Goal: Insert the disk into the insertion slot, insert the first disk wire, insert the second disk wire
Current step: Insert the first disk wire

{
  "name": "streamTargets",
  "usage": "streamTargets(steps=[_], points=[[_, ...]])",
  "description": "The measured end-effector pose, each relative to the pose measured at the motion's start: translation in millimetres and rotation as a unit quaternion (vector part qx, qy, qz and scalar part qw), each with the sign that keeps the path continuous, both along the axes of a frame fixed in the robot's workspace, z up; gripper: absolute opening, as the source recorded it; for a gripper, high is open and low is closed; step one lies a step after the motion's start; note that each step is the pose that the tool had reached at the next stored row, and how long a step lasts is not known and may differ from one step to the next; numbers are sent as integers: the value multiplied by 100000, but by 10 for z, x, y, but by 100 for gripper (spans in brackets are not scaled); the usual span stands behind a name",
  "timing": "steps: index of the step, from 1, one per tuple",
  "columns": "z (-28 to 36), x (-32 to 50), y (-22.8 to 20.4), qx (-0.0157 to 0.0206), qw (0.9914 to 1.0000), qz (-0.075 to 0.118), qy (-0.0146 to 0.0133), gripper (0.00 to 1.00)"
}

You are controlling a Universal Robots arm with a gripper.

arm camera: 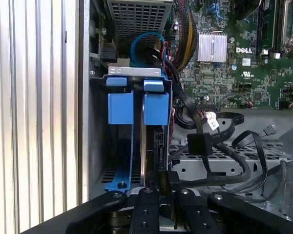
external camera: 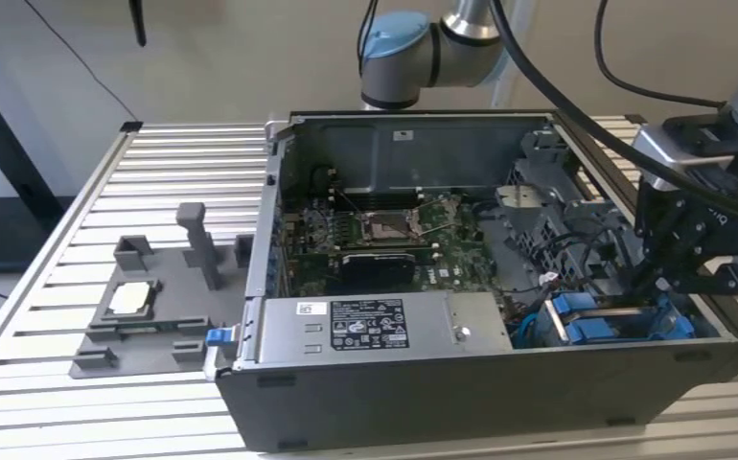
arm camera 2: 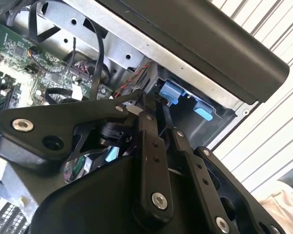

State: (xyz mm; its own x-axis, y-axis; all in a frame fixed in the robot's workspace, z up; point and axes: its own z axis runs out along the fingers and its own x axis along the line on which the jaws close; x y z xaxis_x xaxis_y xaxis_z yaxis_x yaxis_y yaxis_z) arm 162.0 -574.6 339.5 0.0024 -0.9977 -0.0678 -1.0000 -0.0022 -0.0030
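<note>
- Ribbed aluminium surface (external camera: 165, 163) carries a black steel computer case (external camera: 472, 402), open-sided.
- Grey power supply box (external camera: 382, 326) bears a white printed label.
- The disk (arm camera: 154, 139), edge-on in blue plastic, stands inside the case's corner.
- Black hand (arm camera: 162, 183) pinches a disk wire's plug, fingers nearly closed.

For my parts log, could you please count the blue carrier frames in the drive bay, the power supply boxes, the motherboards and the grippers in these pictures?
blue carrier frames: 2
power supply box: 1
motherboard: 1
gripper: 1
Total: 5
</note>
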Motion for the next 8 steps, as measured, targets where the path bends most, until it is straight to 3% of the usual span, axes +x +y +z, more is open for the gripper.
streamTargets(steps=[8], points=[[-44, -26, 0, -21, 100000, -4, -217, 19]])
